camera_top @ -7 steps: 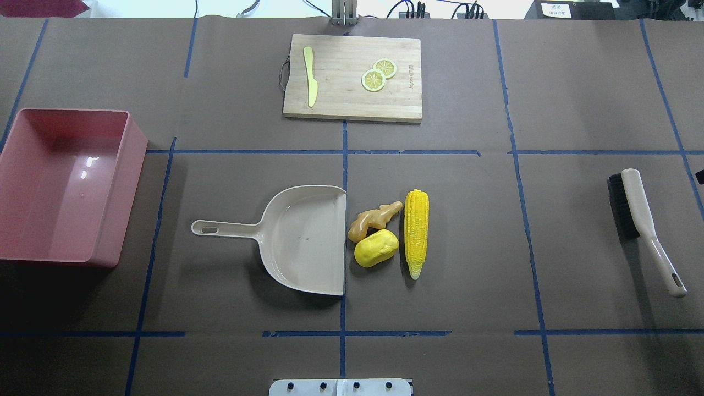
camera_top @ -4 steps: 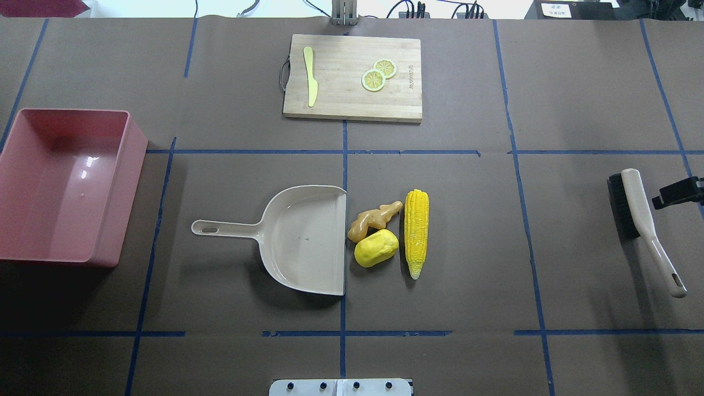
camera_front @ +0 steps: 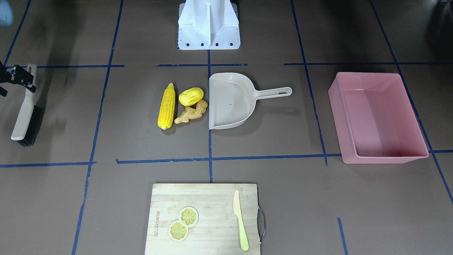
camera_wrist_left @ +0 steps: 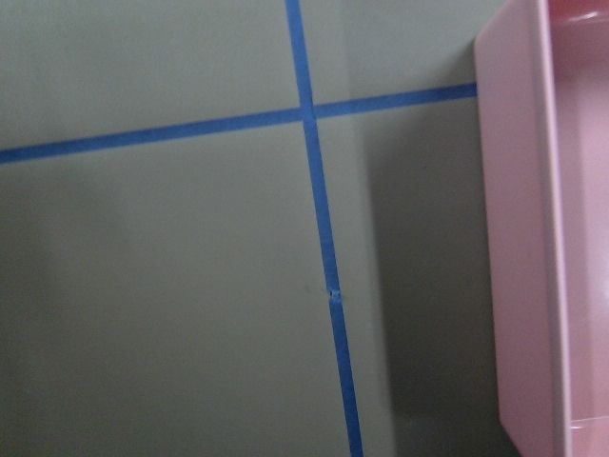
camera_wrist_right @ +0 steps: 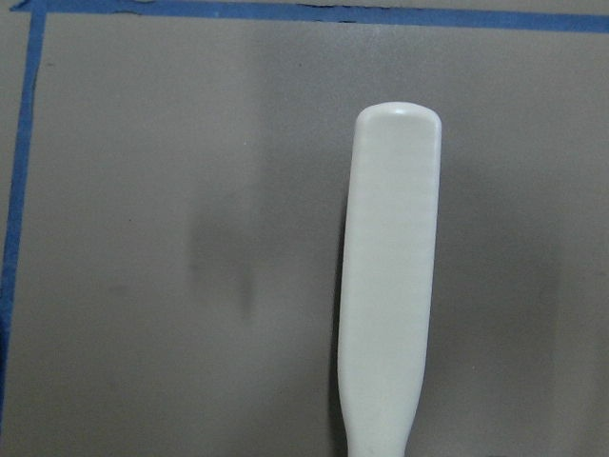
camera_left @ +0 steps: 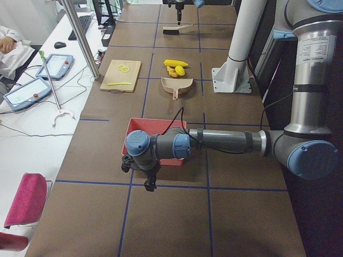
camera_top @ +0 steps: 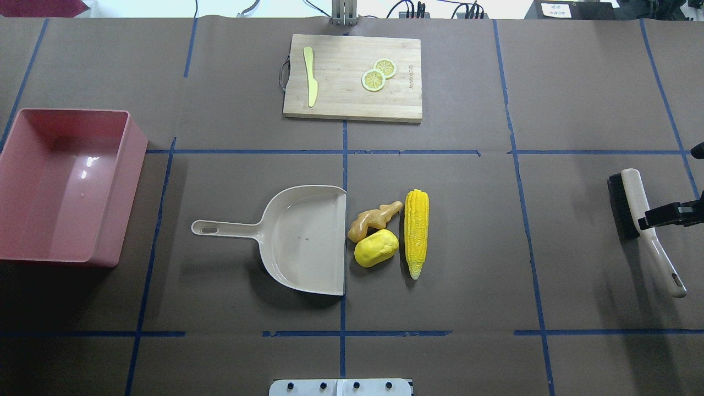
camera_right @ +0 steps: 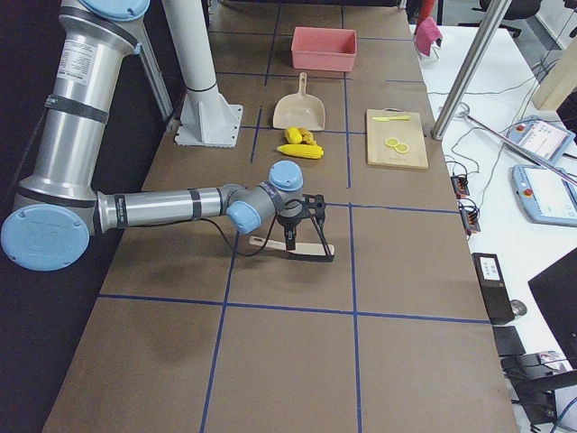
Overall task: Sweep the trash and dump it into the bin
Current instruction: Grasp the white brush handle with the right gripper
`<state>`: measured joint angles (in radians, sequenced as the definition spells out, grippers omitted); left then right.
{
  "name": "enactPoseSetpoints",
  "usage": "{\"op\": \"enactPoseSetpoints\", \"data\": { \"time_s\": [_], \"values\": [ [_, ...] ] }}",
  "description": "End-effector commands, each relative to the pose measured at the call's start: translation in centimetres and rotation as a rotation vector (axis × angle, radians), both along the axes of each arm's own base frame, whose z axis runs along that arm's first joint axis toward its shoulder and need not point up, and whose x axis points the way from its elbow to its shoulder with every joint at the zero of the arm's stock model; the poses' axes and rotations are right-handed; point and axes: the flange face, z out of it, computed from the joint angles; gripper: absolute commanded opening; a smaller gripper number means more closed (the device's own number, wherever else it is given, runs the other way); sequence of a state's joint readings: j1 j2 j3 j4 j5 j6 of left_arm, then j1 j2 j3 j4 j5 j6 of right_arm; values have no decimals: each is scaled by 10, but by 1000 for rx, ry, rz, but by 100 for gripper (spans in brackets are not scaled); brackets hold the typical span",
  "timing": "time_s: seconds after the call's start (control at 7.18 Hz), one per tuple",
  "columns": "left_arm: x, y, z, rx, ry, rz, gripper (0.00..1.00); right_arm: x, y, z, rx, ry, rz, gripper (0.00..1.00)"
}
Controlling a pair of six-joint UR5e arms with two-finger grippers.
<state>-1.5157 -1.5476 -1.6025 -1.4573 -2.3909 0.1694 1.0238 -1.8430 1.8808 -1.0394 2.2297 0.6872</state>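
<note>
Overhead exterior: the dustpan [camera_top: 305, 242] lies mid-table, the ginger root [camera_top: 374, 217] and potato lump [camera_top: 376, 248] just beside its open lip, the corn cob [camera_top: 416, 231] next out. Well beyond the dustpan's handle stands the pink bin [camera_top: 129, 198]. Well past the corn lies the brush [camera_top: 633, 192], the right gripper [camera_top: 660, 215] over its handle, jaws wide open. A cutting board [camera_top: 352, 104] lies farther off.

Exterior left: the left gripper [camera_left: 150, 182] hangs beyond the bin from the dustpan, wide open. Blue tape [camera_top: 345, 154] grids the brown table [camera_top: 577, 82].
</note>
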Motion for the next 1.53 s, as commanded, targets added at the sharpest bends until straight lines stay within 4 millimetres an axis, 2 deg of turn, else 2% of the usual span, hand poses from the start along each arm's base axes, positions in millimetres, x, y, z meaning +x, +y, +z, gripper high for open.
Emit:
{"op": "enactPoseSetpoints", "data": {
  "time_s": [0.0, 0.28, 0.56, 0.84, 0.97, 1.11, 1.25, 1.39],
  "values": [
    [1, 1, 0, 0, 2, 2, 100, -15, 6, 13, -7, 40, -14, 94],
    [1, -1, -3, 7, 3, 2, 100, -21, 16, 30, -30, 69, -33, 93],
    [1, -2, -5, 12, 3, 2, 100, -39, 24, 28, -63, 68, -15, 93],
    [1, -3, -6, 12, 1, 2, 100, -40, 26, 22, -78, 32, 33, 81],
    [1, -4, -6, 12, 1, 1, 100, -38, 30, 25, -77, 35, 28, 68],
    [1, -4, -6, 12, 1, 1, 100, -36, 31, 26, -58, 32, 33, 65],
    [1, -4, -7, 16, 1, 1, 100, -37, 33, 35, -55, 45, 21, 31],
    [1, -6, -9, 20, 0, 1, 100, -35, 36, 38, -51, 49, 12, 11]
  ]
}}
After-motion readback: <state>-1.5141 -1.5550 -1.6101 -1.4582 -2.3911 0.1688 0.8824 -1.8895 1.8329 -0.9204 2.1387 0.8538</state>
